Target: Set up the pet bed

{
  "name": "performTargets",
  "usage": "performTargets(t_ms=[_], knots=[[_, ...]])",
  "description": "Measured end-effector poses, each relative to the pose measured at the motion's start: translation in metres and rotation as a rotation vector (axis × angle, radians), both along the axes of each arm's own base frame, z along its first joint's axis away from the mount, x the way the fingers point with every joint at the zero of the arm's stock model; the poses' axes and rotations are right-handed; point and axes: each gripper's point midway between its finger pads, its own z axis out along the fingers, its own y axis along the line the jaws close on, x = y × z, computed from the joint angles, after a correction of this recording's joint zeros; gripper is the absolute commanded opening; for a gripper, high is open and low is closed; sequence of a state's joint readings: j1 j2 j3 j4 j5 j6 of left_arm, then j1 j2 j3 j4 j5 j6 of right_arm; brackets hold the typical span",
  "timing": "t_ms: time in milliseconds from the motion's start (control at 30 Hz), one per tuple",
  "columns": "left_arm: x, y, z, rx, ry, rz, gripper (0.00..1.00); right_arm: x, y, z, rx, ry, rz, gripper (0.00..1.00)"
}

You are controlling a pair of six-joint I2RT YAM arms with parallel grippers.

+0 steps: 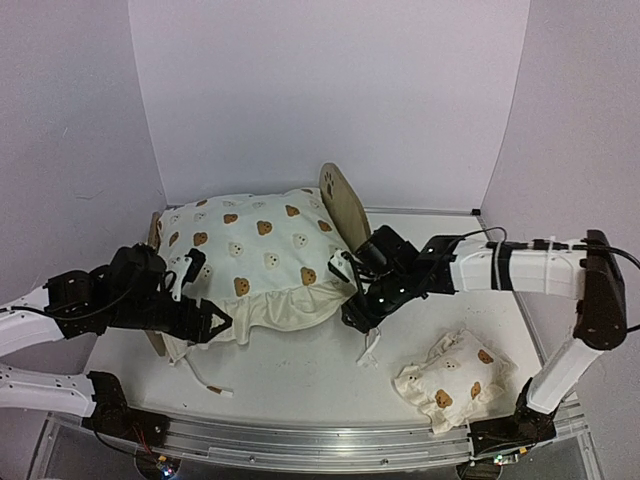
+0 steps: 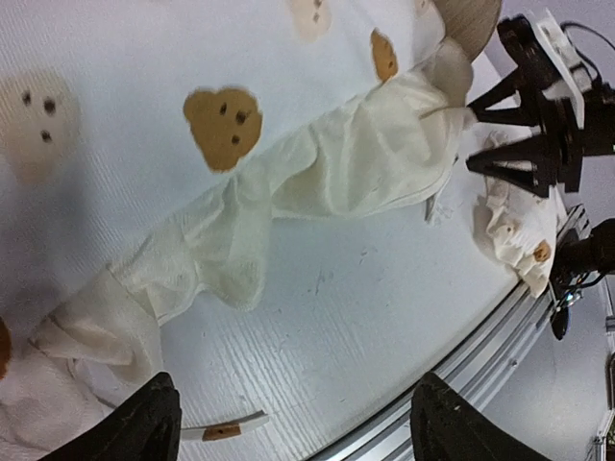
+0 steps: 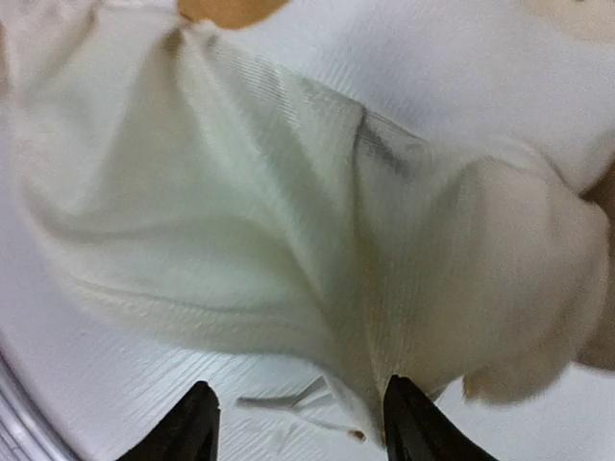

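The pet bed shows only its wooden headboard (image 1: 345, 205) and a strip of footboard (image 1: 155, 232). The large bear-print cushion (image 1: 255, 245) lies on it and hides the striped base. The cushion's ruffle (image 1: 290, 305) hangs over the near side. My left gripper (image 1: 218, 322) is open and empty at the ruffle's left end; in the left wrist view (image 2: 298, 432) a loose cushion tie lies on the table between its fingers. My right gripper (image 1: 358, 318) is open at the ruffle's right corner. In the right wrist view (image 3: 303, 427) the ruffle (image 3: 288, 221) hangs just beyond its fingertips, not gripped.
The small bear-print pillow (image 1: 450, 380) lies crumpled on the table at the near right. Loose cushion ties lie on the table (image 1: 212, 385), (image 1: 370, 350). White walls close in the back and sides. The metal rail (image 1: 330, 440) marks the near edge.
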State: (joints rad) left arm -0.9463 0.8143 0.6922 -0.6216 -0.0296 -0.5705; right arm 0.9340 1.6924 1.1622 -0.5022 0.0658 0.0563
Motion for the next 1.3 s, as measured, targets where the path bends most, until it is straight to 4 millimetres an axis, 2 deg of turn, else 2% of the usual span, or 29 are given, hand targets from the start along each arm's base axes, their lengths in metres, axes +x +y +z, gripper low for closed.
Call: performTargets(t_ms=[33,133,200,267,300,367,433,500,600,700,800,867,967,1033,1100,1133,1200,1300], knots=[[0.001,-0.001,0.010,-0.011,-0.018,-0.003,0.86,-0.006,-0.001,0.011,0.020,0.005,0.001,0.97],[0.018,-0.005,0.064,-0.066,-0.119,0.026,0.87,-0.016,-0.002,0.065,0.133,-0.030,-0.027,0.98],[0.038,-0.004,0.096,-0.089,-0.180,0.074,0.87,-0.010,-0.003,0.105,0.212,-0.081,-0.069,0.98],[0.070,0.007,0.121,-0.097,-0.230,0.168,0.87,0.004,-0.002,0.146,0.291,-0.147,-0.132,0.98],[0.089,0.019,0.128,-0.090,-0.252,0.236,0.88,0.012,-0.004,0.161,0.315,-0.178,-0.168,0.98],[0.120,0.049,0.129,-0.047,-0.278,0.372,0.89,0.031,-0.012,0.183,0.342,-0.230,-0.248,0.98],[0.135,0.079,0.125,0.006,-0.291,0.485,0.89,0.052,-0.020,0.194,0.341,-0.267,-0.316,0.98],[0.144,0.111,0.127,0.042,-0.317,0.591,0.91,0.075,-0.026,0.198,0.315,-0.296,-0.374,0.98],[0.147,0.154,0.122,0.073,-0.338,0.724,0.91,0.107,-0.026,0.192,0.256,-0.328,-0.423,0.89],[0.147,0.191,0.099,0.101,-0.311,0.830,0.89,0.123,-0.017,0.175,0.199,-0.323,-0.423,0.81],[0.147,0.212,0.067,0.112,-0.249,0.885,0.86,0.134,-0.007,0.160,0.164,-0.306,-0.422,0.70],[0.148,0.215,0.047,0.115,-0.198,0.883,0.83,0.138,-0.002,0.153,0.152,-0.296,-0.426,0.59],[0.150,0.206,0.030,0.086,-0.159,0.843,0.72,0.144,-0.004,0.143,0.126,-0.298,-0.462,0.45],[0.153,0.198,0.024,0.059,-0.145,0.812,0.64,0.146,-0.010,0.139,0.106,-0.305,-0.500,0.31],[0.155,0.191,0.020,0.038,-0.138,0.776,0.61,0.148,-0.016,0.137,0.096,-0.310,-0.524,0.13],[0.156,0.187,0.017,0.028,-0.134,0.757,0.59,0.149,-0.017,0.136,0.109,-0.303,-0.535,0.08],[0.156,0.179,0.014,0.002,-0.129,0.720,0.55,0.150,-0.017,0.135,0.140,-0.300,-0.558,0.04],[0.157,0.164,0.009,-0.052,-0.103,0.657,0.49,0.149,-0.026,0.135,0.185,-0.276,-0.557,0.05]])
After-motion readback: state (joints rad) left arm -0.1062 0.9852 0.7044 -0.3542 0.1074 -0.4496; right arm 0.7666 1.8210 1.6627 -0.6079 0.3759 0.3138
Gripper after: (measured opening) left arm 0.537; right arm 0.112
